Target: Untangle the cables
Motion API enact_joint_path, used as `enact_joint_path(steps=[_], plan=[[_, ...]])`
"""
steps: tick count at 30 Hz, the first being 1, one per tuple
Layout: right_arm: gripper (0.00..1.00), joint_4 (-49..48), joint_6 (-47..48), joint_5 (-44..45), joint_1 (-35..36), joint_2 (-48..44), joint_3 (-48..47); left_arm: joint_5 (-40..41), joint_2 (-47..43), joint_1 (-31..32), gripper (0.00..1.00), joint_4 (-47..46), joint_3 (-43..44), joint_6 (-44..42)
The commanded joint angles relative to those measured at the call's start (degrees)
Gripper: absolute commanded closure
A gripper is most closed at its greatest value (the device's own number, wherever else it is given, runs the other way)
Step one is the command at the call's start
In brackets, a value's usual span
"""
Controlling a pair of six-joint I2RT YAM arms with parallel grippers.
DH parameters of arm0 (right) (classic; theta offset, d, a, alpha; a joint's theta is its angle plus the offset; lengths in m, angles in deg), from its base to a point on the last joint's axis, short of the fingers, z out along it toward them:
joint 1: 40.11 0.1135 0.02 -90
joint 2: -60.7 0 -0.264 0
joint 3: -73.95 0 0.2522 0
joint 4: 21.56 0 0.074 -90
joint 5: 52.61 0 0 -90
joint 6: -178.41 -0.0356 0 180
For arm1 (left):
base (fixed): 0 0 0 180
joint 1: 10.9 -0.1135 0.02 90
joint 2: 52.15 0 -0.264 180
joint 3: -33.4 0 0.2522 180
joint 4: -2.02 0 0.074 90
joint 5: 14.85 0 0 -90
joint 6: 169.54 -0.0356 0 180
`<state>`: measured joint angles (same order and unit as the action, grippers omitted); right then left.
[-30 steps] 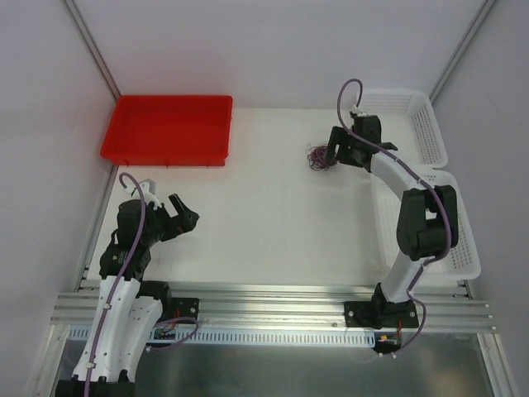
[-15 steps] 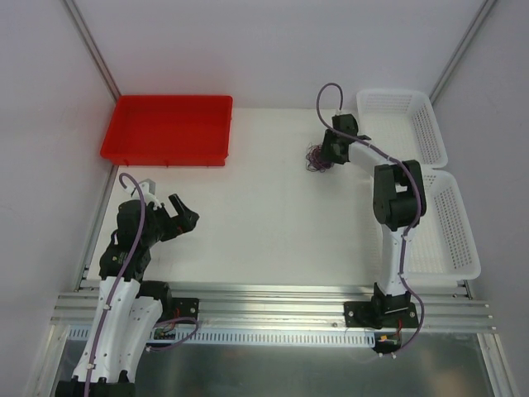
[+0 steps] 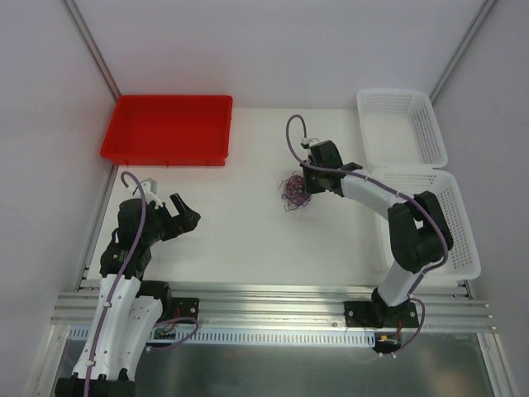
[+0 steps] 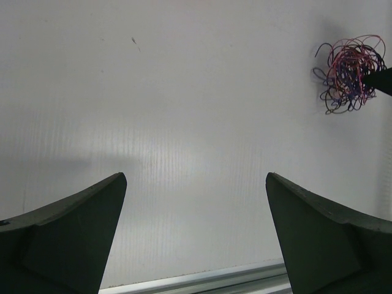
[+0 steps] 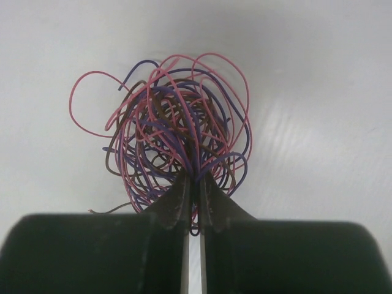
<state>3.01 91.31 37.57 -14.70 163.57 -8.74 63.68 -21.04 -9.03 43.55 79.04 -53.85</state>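
Note:
The cables (image 3: 293, 190) form one small tangle of thin pink, purple and brown wires near the middle of the white table. In the right wrist view the cables (image 5: 174, 131) fan out in loops just past my right gripper (image 5: 196, 177), which is shut on strands at the tangle's near side. From above, my right gripper (image 3: 306, 184) sits at the tangle's right edge. The left wrist view shows the cables (image 4: 349, 73) far off at upper right. My left gripper (image 3: 183, 217) stands open at the table's left; between its jaws (image 4: 196, 184) lies only bare table.
A red tray (image 3: 168, 128) stands at the back left. Two white mesh baskets (image 3: 402, 124) (image 3: 453, 231) line the right side, and the right arm reaches over the nearer one. A metal rail (image 3: 273, 302) runs along the near edge.
My right gripper has closed on the cables and dragged the tangle from the back of the table towards the middle and left. The left arm has not moved.

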Motion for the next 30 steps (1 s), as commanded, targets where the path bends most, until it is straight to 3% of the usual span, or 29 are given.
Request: enact_joint_path(steps=[1,5,10,13,16,17,19,21,25,30], plan=[[0.99,1.23,5.45,-5.46,6.21,-11.08,4.40,-1.98,0.35,-0.20,0.01,-2.11,0.90,-1.26],[0.99,1.50,6.51,-6.77,14.48,-17.42,11.77,-5.49,0.70,-0.20,0.01,-2.98,0.56,-1.17],[0.96,1.59,6.95,-5.38,23.18,-18.50,14.87,-11.82,2.98,-0.20,0.01,-4.83,-0.59,-0.82],[0.85,0.27,6.69,-5.02,24.95,-17.27,16.45,-15.95,5.35,0.06,0.01,-5.27,-0.85,0.32],[0.66,-0.44,5.81,-4.58,25.57,-17.35,17.24,-17.19,7.47,0.94,0.01,-5.44,-1.46,2.78],[0.55,0.08,5.54,-4.32,25.92,-17.70,17.25,-17.36,7.82,1.38,0.01,-5.62,-1.82,3.83],[0.47,0.61,5.28,-3.36,26.79,-19.37,17.33,-17.45,8.70,2.96,0.01,-7.54,-3.83,7.87],[0.44,2.02,3.61,-2.65,27.41,-22.25,17.42,-14.40,9.57,8.04,0.01,-9.65,-5.33,12.17],[0.25,6.93,-0.25,3.55,28.56,-30.24,18.21,-7.62,12.65,18.77,0.01,-13.09,-6.13,17.80],[0.23,9.23,-14.10,15.34,30.05,-38.96,21.63,0.11,17.12,28.18,0.06,-16.95,-4.11,24.66]])
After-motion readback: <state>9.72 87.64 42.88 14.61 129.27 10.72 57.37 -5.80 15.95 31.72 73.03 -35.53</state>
